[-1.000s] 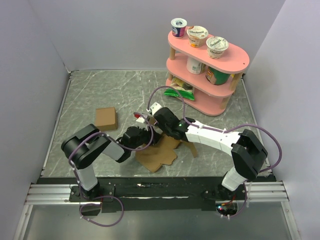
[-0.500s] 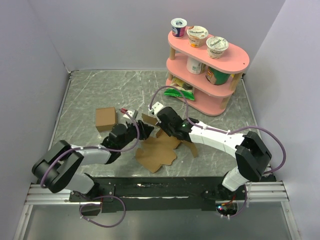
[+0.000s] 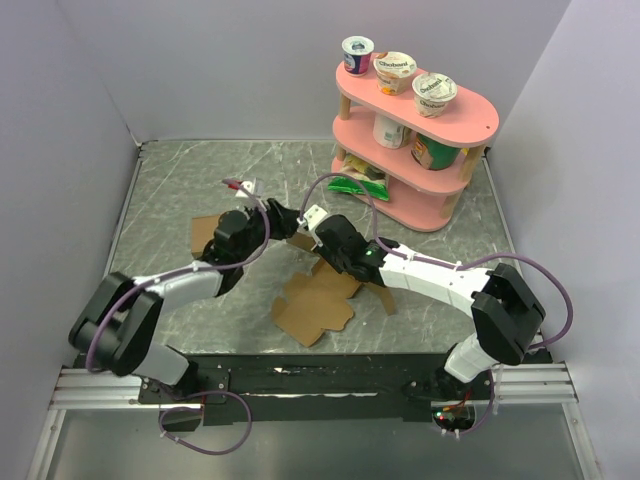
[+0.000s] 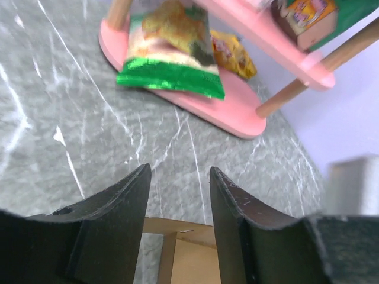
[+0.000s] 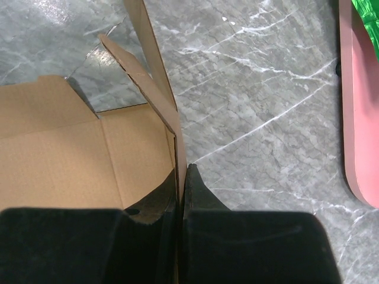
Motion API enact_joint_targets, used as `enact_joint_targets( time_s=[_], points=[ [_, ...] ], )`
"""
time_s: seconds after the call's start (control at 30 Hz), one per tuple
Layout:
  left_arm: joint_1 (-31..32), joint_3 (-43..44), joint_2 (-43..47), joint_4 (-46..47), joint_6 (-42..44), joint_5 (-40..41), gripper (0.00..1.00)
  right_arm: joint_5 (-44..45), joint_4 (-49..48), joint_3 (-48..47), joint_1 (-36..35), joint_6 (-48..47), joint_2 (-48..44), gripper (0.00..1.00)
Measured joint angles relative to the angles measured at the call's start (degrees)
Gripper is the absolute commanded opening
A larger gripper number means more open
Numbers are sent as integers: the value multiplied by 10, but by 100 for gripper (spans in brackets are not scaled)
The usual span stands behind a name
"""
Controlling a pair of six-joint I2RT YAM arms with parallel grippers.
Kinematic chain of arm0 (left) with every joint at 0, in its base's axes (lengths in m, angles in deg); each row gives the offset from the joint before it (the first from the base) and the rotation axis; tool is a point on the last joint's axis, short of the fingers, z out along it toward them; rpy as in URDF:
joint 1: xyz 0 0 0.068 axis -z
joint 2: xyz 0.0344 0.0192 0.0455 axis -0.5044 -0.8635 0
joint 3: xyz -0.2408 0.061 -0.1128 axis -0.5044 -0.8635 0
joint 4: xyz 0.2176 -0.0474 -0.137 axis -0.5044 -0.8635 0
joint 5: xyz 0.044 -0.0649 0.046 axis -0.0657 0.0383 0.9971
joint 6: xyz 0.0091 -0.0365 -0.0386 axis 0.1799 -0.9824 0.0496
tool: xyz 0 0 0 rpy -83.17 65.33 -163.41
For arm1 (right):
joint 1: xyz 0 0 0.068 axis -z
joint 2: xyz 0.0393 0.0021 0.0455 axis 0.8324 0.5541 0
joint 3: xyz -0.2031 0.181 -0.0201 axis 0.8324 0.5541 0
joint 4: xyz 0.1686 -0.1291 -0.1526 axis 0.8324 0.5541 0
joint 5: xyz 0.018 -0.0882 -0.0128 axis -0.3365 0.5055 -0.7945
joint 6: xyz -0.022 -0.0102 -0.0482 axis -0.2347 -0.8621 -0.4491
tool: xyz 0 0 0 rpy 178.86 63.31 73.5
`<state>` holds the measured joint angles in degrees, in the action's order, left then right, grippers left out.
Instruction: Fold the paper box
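At centre-front of marble table (image 3: 180,180): paper box (image 3: 315,305) lies mostly flat, one flap raised. Your right gripper (image 5: 180,174) pinches that flap edge-on. Left gripper (image 4: 179,173) parted, empty, hovering by box's far edge. Risk: thin pinch slips, or flap tears if you pull sideways; arms close, could clash. Around: pink shelf (image 3: 415,130) behind, cardboard cube (image 3: 203,235) crowding left arm, green snack bag (image 4: 172,65).
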<state>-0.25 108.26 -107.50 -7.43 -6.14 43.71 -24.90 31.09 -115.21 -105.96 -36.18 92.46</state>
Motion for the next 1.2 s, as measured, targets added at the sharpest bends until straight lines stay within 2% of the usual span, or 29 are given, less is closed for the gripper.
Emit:
enact_joint_targets(
  time_s=[0.23, 0.67, 0.93, 1.2],
  points=[
    [2, 20, -85, -22, -24, -49, 46, 1, -3, 1, 0, -2, 0, 3],
    [65, -6, -69, -23, -38, -41, 48, 9, -5, 2, 3, -2, 2, 2],
    [74, -6, -68, -25, -42, -20, 48, 11, -6, 0, 3, -2, 5, 2],
    [74, -8, -61, -30, -48, -11, 53, 15, -6, 0, 3, 1, 5, 2]
  ],
)
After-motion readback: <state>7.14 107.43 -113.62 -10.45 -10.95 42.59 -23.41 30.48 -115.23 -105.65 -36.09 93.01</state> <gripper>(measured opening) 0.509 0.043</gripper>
